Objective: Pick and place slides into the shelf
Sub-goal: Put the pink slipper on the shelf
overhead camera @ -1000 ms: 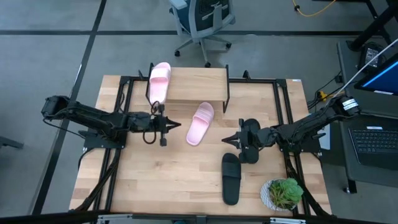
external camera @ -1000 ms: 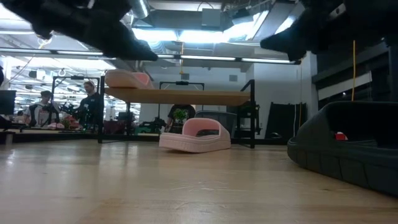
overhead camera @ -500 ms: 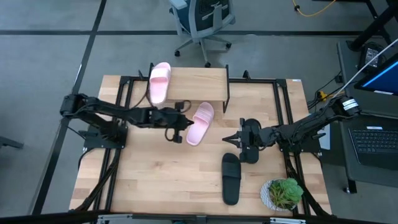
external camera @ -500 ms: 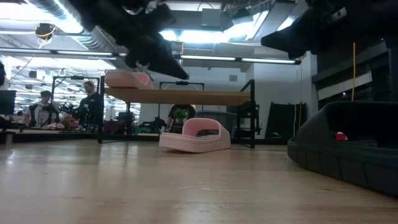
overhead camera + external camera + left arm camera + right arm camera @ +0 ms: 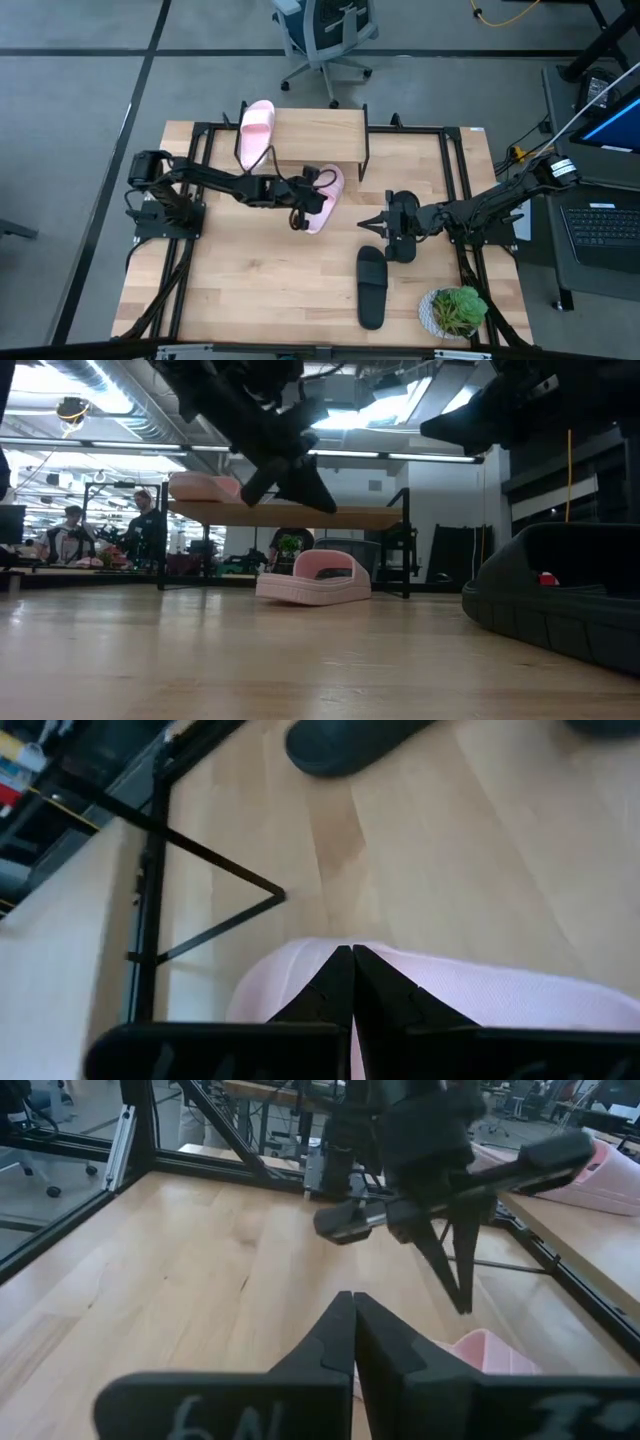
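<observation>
One pale pink slide (image 5: 316,222) lies sole-down on the table just in front of the shelf (image 5: 315,135); it also shows in the low view (image 5: 315,575). The second pink slide (image 5: 256,130) rests on the shelf's left end. One black slide (image 5: 372,286) lies near the right front. Another black slide (image 5: 402,243) sits partly hidden under the right arm. My left gripper (image 5: 318,196) is shut and hovers above the pink slide on the table (image 5: 500,995), clear of it in the low view (image 5: 315,500). My right gripper (image 5: 373,225) is shut and hangs in the air right of centre.
A potted plant (image 5: 455,310) stands at the table's near right corner. Black frame rails (image 5: 452,170) run along both sides of the table. An office chair (image 5: 325,35) sits beyond the far edge. People (image 5: 75,530) are in the room behind. Bare tabletop lies at the near left.
My left arm has reached toward the table's right, carrying its gripper from left of centre to a spot over the pink slide on the table. The right arm and all slides have kept still.
</observation>
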